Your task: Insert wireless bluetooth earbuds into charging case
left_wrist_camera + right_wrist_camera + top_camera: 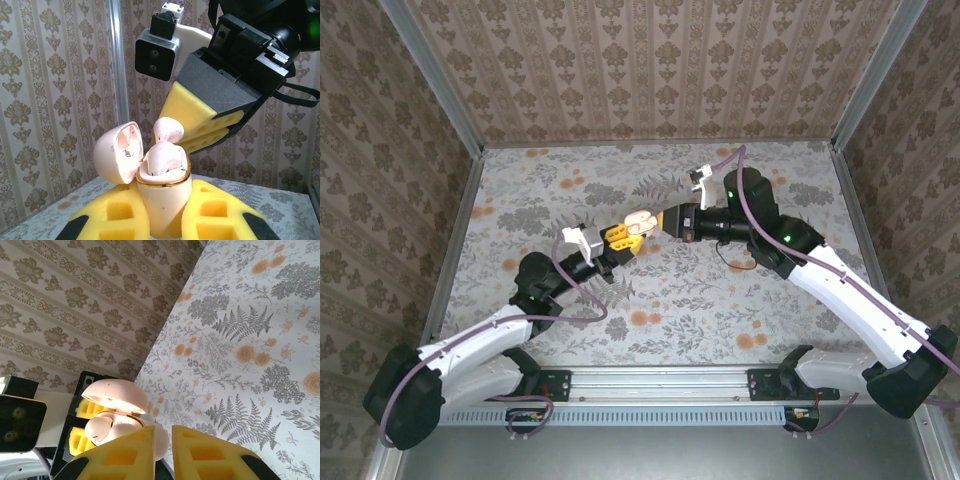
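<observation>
Glossy white plastic makes both task pieces slick and light. The charging case (162, 205) stands upright in the air above the middle of the tabletop (720, 310). The yellow foam fingers (112, 217) of the left gripper (625, 233) clamp it by its lower body, and its lid (117, 152) is swung open to one side. One earbud (162, 159) sits in its well. The second earbud (168, 129) hangs just above it, touching or nearly so, at the tips of the right gripper (186, 134). That gripper's fingers are drawn close and seem to pinch the bud's hidden stem. Being so small and shiny, this bud could easily squirt from the foam or twist. A hold low on the stem, leaving the bulb free, would suit best, with only gentle pressing. The case looks stiff and should take a firm squeeze on its broad sides, away from the hinge, which seems the frail part.
</observation>
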